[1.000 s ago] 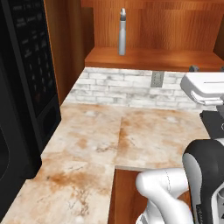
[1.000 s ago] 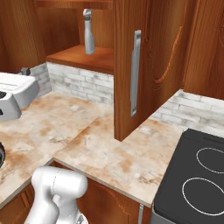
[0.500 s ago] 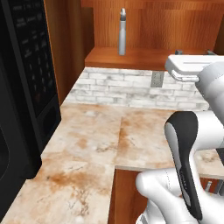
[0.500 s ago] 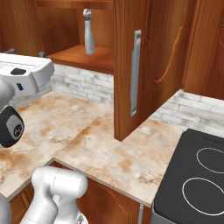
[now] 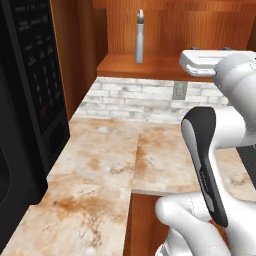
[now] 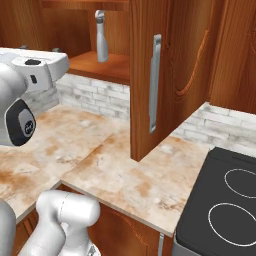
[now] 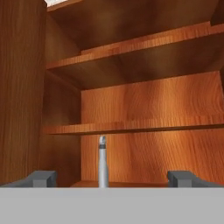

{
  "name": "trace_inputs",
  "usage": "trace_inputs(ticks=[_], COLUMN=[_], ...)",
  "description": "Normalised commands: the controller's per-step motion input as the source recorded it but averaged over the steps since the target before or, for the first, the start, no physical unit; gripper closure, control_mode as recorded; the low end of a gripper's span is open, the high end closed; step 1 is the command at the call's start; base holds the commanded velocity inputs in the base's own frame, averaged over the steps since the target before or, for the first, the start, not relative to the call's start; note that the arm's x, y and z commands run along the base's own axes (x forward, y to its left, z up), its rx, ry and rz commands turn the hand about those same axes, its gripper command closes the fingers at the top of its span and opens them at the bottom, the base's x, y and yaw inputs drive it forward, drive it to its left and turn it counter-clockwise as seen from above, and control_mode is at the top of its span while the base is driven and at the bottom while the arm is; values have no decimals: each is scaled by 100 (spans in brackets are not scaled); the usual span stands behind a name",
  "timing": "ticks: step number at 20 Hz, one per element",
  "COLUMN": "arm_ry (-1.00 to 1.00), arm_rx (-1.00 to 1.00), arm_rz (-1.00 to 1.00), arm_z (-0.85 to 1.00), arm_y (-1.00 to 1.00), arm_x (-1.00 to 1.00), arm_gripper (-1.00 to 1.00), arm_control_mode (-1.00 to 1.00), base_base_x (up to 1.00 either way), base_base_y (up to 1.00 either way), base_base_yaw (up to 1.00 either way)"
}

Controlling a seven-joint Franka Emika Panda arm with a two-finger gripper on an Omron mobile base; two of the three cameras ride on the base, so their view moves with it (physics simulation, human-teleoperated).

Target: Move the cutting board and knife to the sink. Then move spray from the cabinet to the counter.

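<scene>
No readable writing or labels. Spray (image 7: pixel 102 161) upright on bottom shelf of open cabinet (image 7: pixel 144 109), dead ahead at 12 o'clock from tool (image 7: pixel 112 178). Tool spread wide, empty, well short of bottle. Cabinet door (image 6: pixel 157 75) hangs open at 3 o'clock of spray. Counter (image 5: pixel 105 165) below; black microwave (image 5: pixel 27 100) at 9 o'clock; stove (image 6: pixel 225 205) at 4 o'clock.
</scene>
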Motion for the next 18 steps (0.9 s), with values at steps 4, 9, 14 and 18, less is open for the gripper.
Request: trace_inputs(ticks=[4, 9, 14, 18], arm_ry=[6, 10, 8, 6], arm_rx=[0, -1, -3, -2], arm_rz=[3, 0, 0, 0], arm_z=[0, 0, 0, 0], arm_y=[0, 6, 12, 6], arm_x=[44, 55, 60, 57], arm_gripper=[-100, -100, -100, -100], arm_control_mode=[-100, -100, -100, -100], base_base_x=[0, 0, 0, 0], base_base_y=[0, 0, 0, 0], base_base_yaw=[0, 0, 0, 0])
